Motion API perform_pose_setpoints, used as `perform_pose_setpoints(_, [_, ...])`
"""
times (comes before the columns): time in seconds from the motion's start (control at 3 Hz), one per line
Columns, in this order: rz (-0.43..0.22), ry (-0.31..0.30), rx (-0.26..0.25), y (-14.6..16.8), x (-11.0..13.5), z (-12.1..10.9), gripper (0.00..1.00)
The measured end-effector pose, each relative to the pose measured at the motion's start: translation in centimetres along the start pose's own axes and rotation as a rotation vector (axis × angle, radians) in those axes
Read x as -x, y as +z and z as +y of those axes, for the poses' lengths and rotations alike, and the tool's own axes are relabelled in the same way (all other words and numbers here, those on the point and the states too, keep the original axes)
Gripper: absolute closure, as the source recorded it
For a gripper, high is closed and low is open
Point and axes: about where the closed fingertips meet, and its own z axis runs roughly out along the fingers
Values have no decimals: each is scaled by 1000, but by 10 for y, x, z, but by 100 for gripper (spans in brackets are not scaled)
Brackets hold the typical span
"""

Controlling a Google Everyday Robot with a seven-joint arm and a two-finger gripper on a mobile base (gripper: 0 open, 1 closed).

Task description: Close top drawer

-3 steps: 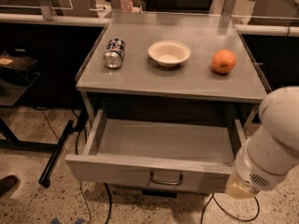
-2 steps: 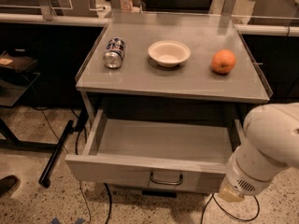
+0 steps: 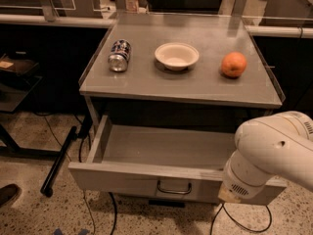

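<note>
The top drawer [image 3: 161,148] of the grey cabinet is pulled far out and is empty inside. Its plain front panel [image 3: 117,177] faces me, with a small dark wire handle [image 3: 174,188] at the centre. A white arm segment [image 3: 266,153] hangs over the drawer's right front corner and hides part of the panel's right half. My gripper's small closed fingers show at the tip of this bulky arm joint at the lower right.
On the cabinet top [image 3: 195,84] lie a drink can [image 3: 120,55] on its side, a white bowl [image 3: 176,56] and an orange [image 3: 234,64]. A black pole [image 3: 61,158] and cables [image 3: 98,204] lie on the speckled floor left of and below the drawer. Dark benches stand on both sides.
The white arm has moved left and down, now covering part of the drawer front's right half. The drawer stays open as before.
</note>
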Motion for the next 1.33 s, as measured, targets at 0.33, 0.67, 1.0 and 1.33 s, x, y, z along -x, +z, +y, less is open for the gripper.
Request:
perform_pose_setpoints(0.33, [-8, -15, -47, -1, 16, -18, 100])
perform_pose_setpoints(0.67, [-13, -33, -69, 2, 31, -30, 100])
perform_pose_setpoints(1.0, [-20, -51, -78, 6, 45, -35, 100])
perform_pose_setpoints(1.33, [-25, -67, -82, 10, 61, -39, 100])
